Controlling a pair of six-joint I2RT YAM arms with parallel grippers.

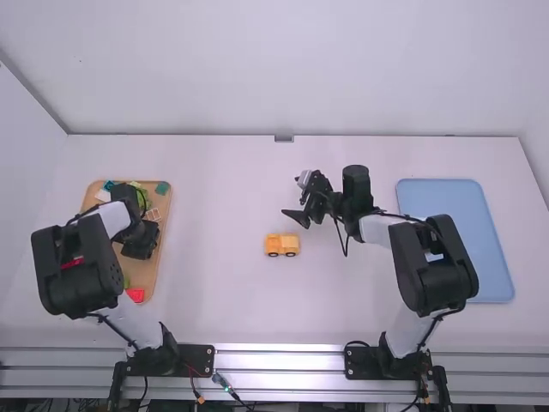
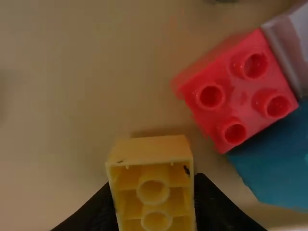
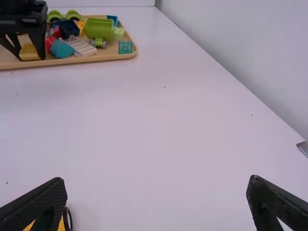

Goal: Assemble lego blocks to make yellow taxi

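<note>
While the fingers of the left gripper [image 1: 141, 243] pinch a yellow block [image 2: 154, 185] just beside a red block [image 2: 240, 89], the right gripper's [image 1: 292, 197] fingers are spread, and the yellow car [image 1: 281, 245] sits on the surface [image 1: 214, 300] near them.

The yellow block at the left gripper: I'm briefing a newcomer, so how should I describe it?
Start at the tan tray, on the table's left in the high view. There, the left gripper has the yellow block between its fingers. Its hollow, tubed underside faces the wrist camera; the red block nearby shows studs.
</note>
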